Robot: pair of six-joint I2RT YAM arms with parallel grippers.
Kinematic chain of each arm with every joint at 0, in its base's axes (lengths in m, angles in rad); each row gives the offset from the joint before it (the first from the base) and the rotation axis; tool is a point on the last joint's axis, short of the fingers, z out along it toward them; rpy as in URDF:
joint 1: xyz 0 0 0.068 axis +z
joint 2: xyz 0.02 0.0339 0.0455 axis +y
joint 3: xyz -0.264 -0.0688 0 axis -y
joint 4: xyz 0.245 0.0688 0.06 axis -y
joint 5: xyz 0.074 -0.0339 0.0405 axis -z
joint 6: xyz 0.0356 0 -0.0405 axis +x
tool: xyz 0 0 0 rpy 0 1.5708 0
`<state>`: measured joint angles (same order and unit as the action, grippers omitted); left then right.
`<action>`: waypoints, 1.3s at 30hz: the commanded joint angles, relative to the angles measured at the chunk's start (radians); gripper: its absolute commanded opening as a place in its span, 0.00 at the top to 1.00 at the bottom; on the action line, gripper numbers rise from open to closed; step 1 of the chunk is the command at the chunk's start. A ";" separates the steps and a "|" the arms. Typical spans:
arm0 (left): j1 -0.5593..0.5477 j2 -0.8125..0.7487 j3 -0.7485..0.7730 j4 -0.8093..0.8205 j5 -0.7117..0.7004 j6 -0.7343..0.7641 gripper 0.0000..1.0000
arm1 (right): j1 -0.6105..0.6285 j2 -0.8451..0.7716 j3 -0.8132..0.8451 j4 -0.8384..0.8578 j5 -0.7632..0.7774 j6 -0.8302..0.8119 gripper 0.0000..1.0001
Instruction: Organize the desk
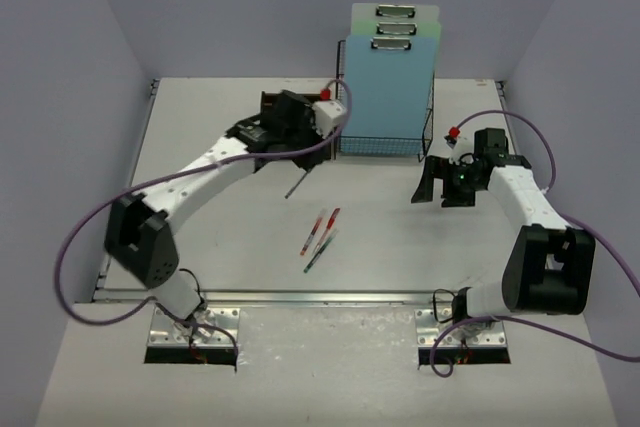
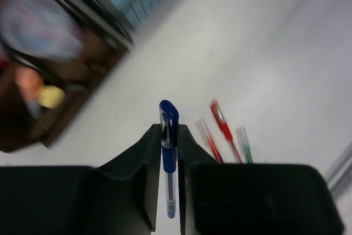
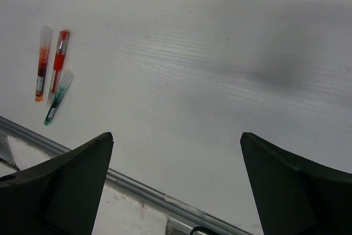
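1. The desk (image 1: 400,237) was seen as a large flat white tabletop, faintly scuffed, filling the middle of the top view; a metal rail (image 1: 300,297) was run along its 6 o'clock edge.
2. The left gripper (image 2: 169,127) was clenched on a blue pen (image 2: 169,158). The pen was pinched between the two dark fingers near its capped end, and it was held above the desk, toward 11 o'clock from the desk's centre.
3. The right gripper (image 3: 176,138) was spread wide with nothing between its fingers. It was held above bare tabletop at the 3 o'clock side.
4. Three pens were left lying close together near the desk's centre: an orange-red pen (image 3: 41,64), a red pen (image 3: 59,59) just beside it, and a green pen (image 3: 58,97) toward the rail.
5. A black wire-mesh rack (image 1: 385,142) was set at the 12 o'clock edge, with pale blue clipboards (image 1: 400,77) stood upright in it.
6. A dark-brown wooden organizer (image 2: 66,81) was placed at 9 o'clock of the rack, close to the left gripper; its contents were too blurred to be named.
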<state>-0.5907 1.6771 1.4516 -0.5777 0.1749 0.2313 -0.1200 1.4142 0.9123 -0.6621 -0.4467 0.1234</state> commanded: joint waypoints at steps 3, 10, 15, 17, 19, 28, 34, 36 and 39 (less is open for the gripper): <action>0.195 -0.460 -0.423 0.850 0.054 0.133 1.00 | 0.004 -0.007 0.063 -0.004 -0.022 0.002 0.01; 0.342 -0.356 -0.409 1.081 0.182 0.058 1.00 | 0.008 0.023 0.105 -0.018 -0.028 0.019 0.01; 0.381 -0.230 -0.429 1.292 0.205 0.017 1.00 | 0.010 0.035 0.105 -0.015 -0.025 0.021 0.01; 0.382 -0.181 -0.427 1.355 0.230 0.008 1.00 | 0.010 0.039 0.103 -0.015 -0.023 0.019 0.01; 0.381 -0.130 -0.412 1.400 0.241 -0.002 1.00 | 0.008 0.044 0.105 -0.015 -0.021 0.019 0.01; 0.381 0.051 -0.335 1.480 0.266 -0.019 1.00 | 0.008 0.055 0.099 -0.008 -0.020 0.006 0.01; 0.381 0.108 -0.325 1.507 0.275 0.004 1.00 | 0.010 0.020 0.083 0.026 -0.064 0.006 0.01; 0.381 0.133 -0.325 1.508 0.283 0.017 1.00 | 0.010 0.011 0.084 0.027 -0.079 0.006 0.01; 0.379 0.150 -0.333 1.507 0.291 0.029 1.00 | 0.010 0.011 0.089 0.022 -0.084 0.004 0.01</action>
<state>-0.2096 1.8084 1.0889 0.8505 0.4266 0.2379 -0.1150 1.4598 0.9825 -0.6711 -0.4943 0.1349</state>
